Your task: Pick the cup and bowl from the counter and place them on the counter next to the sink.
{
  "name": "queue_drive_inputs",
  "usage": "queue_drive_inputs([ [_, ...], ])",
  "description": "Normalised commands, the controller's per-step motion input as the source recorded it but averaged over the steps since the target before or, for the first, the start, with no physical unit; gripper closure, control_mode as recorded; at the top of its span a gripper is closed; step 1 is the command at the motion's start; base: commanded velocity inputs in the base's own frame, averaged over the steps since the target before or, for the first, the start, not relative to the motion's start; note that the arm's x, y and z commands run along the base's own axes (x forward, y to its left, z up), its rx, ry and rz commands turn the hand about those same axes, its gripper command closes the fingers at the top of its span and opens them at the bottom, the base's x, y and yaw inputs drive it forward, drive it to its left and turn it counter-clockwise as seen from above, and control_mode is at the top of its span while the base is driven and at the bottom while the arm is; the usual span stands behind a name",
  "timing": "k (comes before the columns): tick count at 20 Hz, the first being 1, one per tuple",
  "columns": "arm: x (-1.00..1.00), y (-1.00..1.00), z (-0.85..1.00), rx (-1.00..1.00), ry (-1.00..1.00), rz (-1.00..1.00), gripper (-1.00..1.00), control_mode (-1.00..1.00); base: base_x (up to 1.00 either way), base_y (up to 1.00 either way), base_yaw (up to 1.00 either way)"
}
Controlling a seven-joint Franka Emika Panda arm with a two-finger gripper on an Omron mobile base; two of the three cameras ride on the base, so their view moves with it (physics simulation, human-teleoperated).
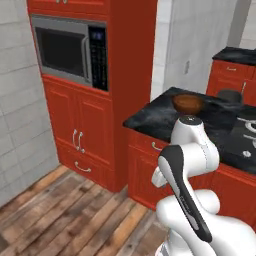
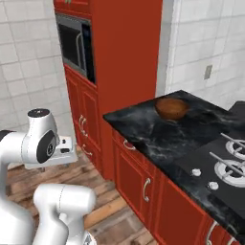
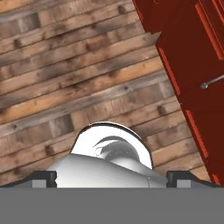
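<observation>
The dark brown wooden bowl (image 1: 188, 103) (image 2: 171, 107) rests on the black marble counter (image 1: 150, 120) (image 2: 153, 136), near its far end by the tall red cabinet. My gripper (image 3: 111, 179) hangs low beside the base and faces the wooden floor (image 3: 65, 87). Its fingertips (image 3: 43, 178) stand wide apart, open, with nothing between them. The arm is folded close in front of the base, well short of the bowl. The cup and the sink are out of view.
A gas hob (image 2: 229, 165) (image 1: 246, 135) sits in the counter right of the bowl, with a dark chair back behind it. A microwave (image 1: 67, 50) is built into the tall red cabinet. Red cabinet fronts (image 3: 192, 65) border the floor on the right.
</observation>
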Motion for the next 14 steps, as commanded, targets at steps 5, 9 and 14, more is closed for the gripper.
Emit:
queue_drive_inputs([
  [5,0.0,0.0,0.0,0.0,0.0,0.0,-1.0,1.0,0.3,0.0,-0.81],
  [9,0.0,0.0,0.0,0.0,0.0,0.0,-1.0,1.0,0.34,0.0,-0.83],
  [14,0.0,0.0,0.0,0.0,0.0,0.0,-1.0,1.0,0.48,0.25,-0.75],
])
